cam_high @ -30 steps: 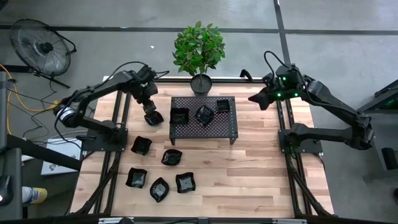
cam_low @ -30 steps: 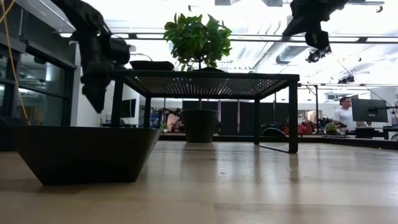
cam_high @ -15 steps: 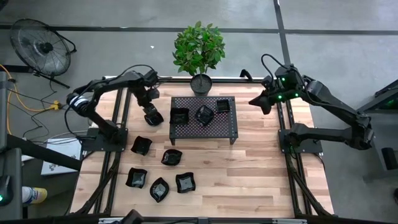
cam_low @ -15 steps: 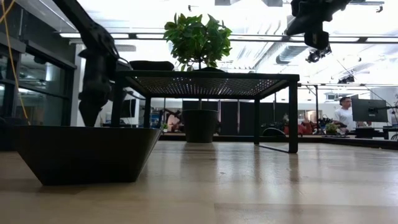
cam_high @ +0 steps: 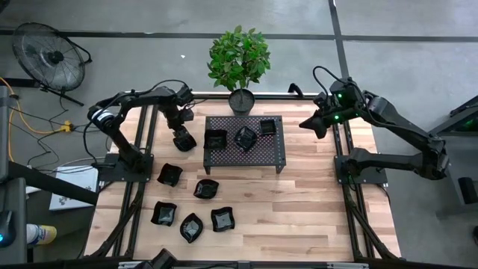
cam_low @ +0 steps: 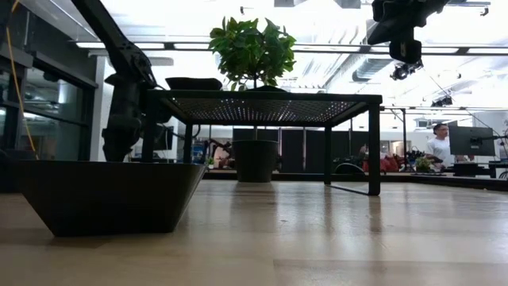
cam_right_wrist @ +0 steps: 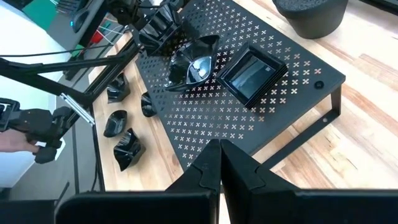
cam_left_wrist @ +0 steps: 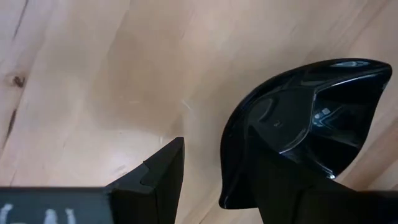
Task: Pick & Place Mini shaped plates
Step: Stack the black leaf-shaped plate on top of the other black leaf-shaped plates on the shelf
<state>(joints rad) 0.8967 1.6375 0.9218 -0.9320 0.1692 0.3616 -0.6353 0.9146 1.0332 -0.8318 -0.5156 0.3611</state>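
The pale wooden slatted table (cam_high: 299, 202) fills the middle of the floor. Toward its twelve o'clock side stands the large black perforated metal rack (cam_high: 245, 152), and just past the rack's twelve o'clock edge sits the leafy green plant in a round black pot (cam_high: 240, 66).

The two dark arms come next. The left gripper (cam_high: 181, 138) is down low at the rack's nine o'clock end, its jaws partly open with one glossy black leaf-shaped mini plate (cam_left_wrist: 311, 127) standing between them; one finger lies against the plate's outer wall, the other stands clear of it over bare wood, so I cannot tell that it has a real hold. The right gripper (cam_high: 306, 121) hangs up in the air off the rack's three o'clock corner, jaws pressed together on nothing.

On the rack sit three small glossy black plates: a squarish one (cam_high: 215, 139) at the nine o'clock end, a crumpled wavy-edged one (cam_high: 246, 137) in the middle, and a flat square one (cam_high: 267, 127) toward two o'clock. Five more little black dishes (cam_high: 193, 211) lie scattered on the wood toward seven o'clock from the rack, apart from one another. From table height, one of them looms large up close (cam_low: 111, 196).
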